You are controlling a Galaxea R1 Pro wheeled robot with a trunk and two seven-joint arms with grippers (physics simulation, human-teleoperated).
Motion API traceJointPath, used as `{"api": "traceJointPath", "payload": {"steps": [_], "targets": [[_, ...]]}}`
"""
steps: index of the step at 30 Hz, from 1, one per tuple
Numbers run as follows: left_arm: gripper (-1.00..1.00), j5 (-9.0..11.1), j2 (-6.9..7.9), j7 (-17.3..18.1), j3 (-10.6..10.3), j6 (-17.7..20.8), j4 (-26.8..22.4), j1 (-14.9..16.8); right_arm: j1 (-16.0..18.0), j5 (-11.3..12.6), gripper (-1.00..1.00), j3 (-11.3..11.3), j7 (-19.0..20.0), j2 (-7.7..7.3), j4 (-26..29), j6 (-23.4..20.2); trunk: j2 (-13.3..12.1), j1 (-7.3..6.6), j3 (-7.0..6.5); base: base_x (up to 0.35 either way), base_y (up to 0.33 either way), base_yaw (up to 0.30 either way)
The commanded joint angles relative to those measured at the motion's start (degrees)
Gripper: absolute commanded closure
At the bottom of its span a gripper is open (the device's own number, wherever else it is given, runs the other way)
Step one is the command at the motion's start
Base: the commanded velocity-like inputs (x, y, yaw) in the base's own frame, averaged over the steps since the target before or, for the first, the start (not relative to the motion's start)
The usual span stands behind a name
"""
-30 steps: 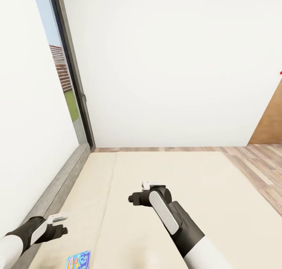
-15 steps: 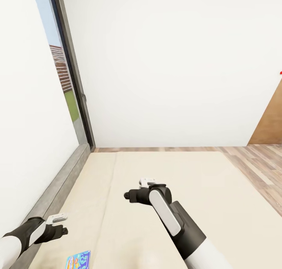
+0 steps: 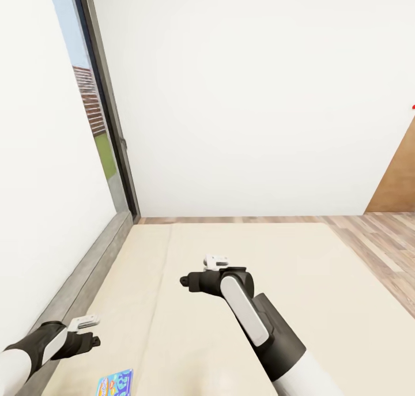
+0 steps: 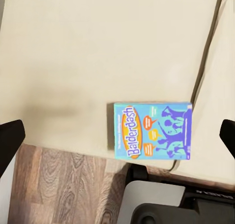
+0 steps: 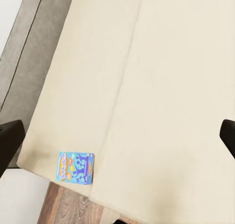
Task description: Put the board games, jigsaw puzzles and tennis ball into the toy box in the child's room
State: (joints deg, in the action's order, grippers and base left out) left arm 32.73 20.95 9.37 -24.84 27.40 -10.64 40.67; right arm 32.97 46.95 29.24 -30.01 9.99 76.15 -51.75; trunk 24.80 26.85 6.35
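Two arms in white, black and grey. Right arm (image 3: 262, 332): white upper segment, glossy black elbow housing, forearm link with an elongated white inlay panel edged in grey. Rounded black wrist behind the jaws, topped by a small white bracket — a short black stub beside it. Left arm (image 3: 34, 350): white sleeve-like segment, then a black cuff crossed by a grey band, then a small white bracket and a black end piece. Dark, blunt fingertips (image 4: 11, 141) at opposite frame edges in both wrist views. Grey-and-black base housing (image 4: 161, 199) beneath, in the left wrist view.
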Motion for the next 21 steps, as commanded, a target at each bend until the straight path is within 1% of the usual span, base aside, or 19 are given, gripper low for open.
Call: {"api": "traceJointPath", "payload": {"steps": [1,3,6,10,13,19,21], "targets": [[-1.0,0.0,0.03,0.3,-0.3,-0.2,-0.1,-0.1,0.1,0.6,-1.0,0.1,-0.6,0.0,0.2,-0.1,0.1,0.04,0.13,0.0,0.0,0.0],[-1.0,0.0,0.04,0.7,-0.5,-1.6,0.0,-0.4,0.1,0.9,-1.0,0.1,-0.5,0.0,1.3,-0.2,0.1,0.04,0.13,0.0,0.0,0.0],[-1.0,0.0,0.04,1.3,-0.7,-3.3,0.0,-1.0,-0.3,2.0,-1.0,0.2,0.1,0.0,5.2,-0.3,0.1,0.04,0.13,0.0,0.0,0.0],[-1.0,0.0,0.05,1.6,-0.8,-4.0,0.0,-1.9,-2.6,3.2,-1.0,0.2,2.6,0.0,8.9,-0.5,0.1,0.04,0.13,0.0,0.0,0.0],[-1.0,0.0,0.05,1.7,-0.8,-4.1,0.0,-2.4,-3.5,3.4,-1.0,0.2,3.8,0.0,9.6,-0.3,0.1,0.04,0.13,0.0,0.0,0.0],[-1.0,0.0,-0.06,1.8,-0.8,-4.1,0.0,-2.8,-4.0,3.5,-1.0,-0.1,4.6,0.0,10.1,-0.2,2.5,1.35,1.2,0.0,0.0,0.0],[-1.0,0.0,-0.01,1.9,-0.8,-4.0,0.0,-2.9,-4.1,3.5,-1.0,-0.1,4.7,0.0,10.1,-0.2,2.5,1.35,1.2,0.0,0.0,0.0]]}}
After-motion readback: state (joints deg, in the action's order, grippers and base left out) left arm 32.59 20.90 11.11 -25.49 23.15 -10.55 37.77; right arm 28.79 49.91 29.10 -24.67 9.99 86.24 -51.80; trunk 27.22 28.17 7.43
